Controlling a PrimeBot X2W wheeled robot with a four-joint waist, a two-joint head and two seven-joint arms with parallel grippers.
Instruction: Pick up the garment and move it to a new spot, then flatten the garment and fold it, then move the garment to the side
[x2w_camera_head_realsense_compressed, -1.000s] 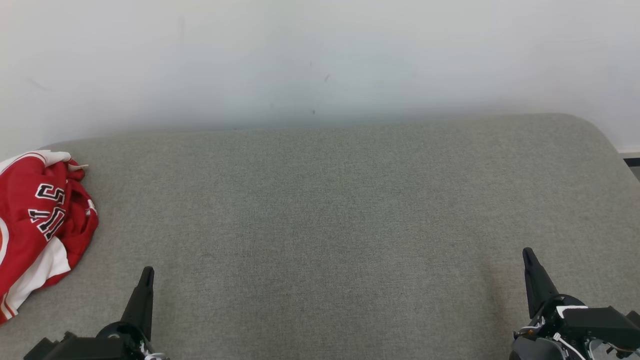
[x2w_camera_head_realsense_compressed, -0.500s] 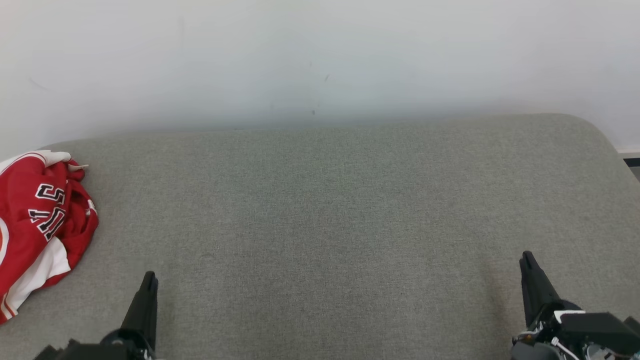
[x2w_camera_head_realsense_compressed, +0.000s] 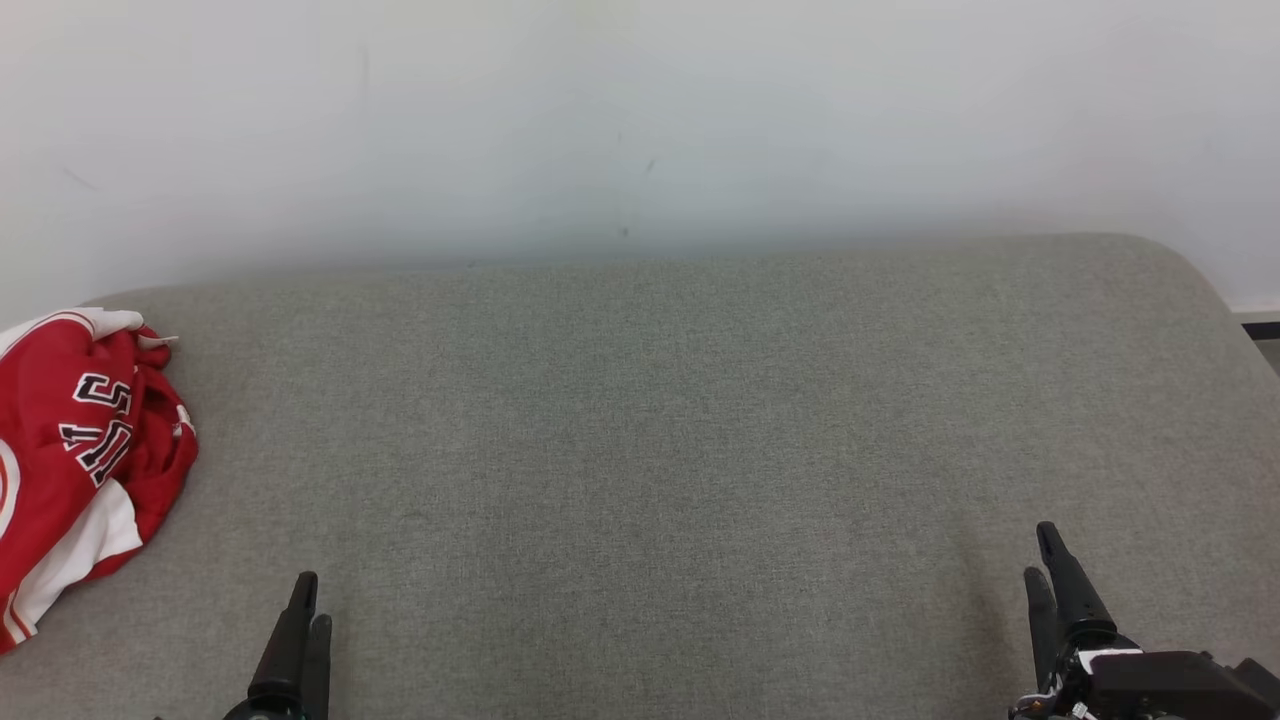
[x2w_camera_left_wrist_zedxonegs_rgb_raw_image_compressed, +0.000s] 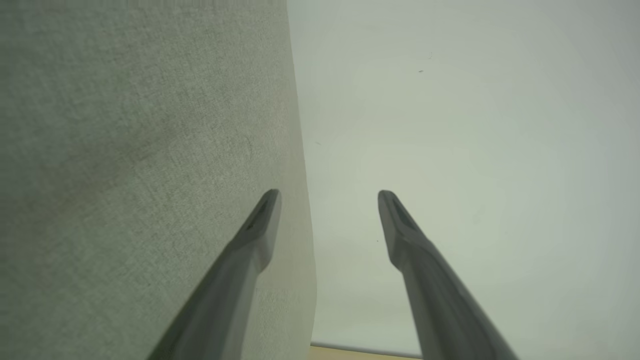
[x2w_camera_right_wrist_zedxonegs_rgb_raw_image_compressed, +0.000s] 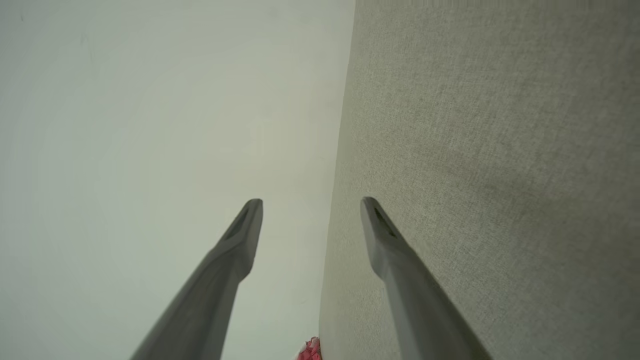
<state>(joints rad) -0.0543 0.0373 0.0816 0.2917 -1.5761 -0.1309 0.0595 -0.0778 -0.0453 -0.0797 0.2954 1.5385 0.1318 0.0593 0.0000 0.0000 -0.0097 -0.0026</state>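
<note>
The red jersey sits bunched up at the far left edge of the grey cushion. The left claw and right claw are both spread wide and empty. It looks light and floppy, so I'd pinch a raised fold or the white hem.

The garment lies at the left end of the cushion, wall behind.

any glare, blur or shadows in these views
Head view: soft even light, no glare; the wall meets the grey cushion in a hazy edge, and a faint shadow lies beside the right end effector. Left wrist view: the left end effector looks soft-edged. Right wrist view: the red garment is a blurred sliver at the bottom edge.
</note>
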